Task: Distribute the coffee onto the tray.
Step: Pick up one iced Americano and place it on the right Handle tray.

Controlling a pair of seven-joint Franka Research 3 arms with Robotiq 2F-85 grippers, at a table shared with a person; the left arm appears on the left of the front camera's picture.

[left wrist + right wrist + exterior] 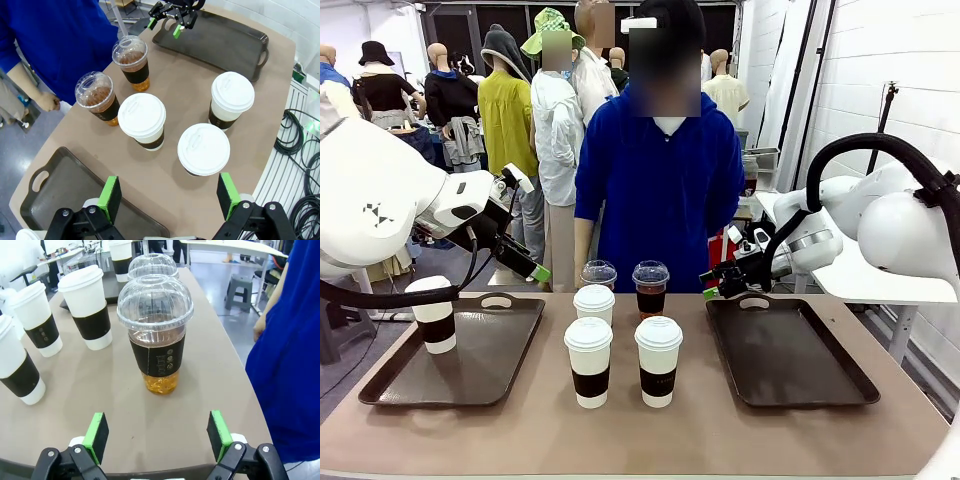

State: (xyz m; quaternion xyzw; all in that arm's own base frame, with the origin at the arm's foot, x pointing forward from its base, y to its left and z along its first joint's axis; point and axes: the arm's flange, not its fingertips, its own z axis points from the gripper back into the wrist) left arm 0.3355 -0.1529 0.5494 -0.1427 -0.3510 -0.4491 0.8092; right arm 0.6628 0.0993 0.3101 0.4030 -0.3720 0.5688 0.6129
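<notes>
My right gripper (157, 434) stood wide, empty. Clear cup (155, 340) straight ahead, centred between my pads (96, 435), apart from them. Second clear cup (152, 262) behind it, mostly hidden. My left gripper (169, 196) wide, empty, facing white cups (203, 149).

Open brown bench (115, 405) between right hand (157, 432) and clear dome-lidded plastic cup (156, 335) dead ahead; white brown-sleeved paper cups (85, 305) crowding one side; dark rectangular tray (790, 355) on the right bare.
</notes>
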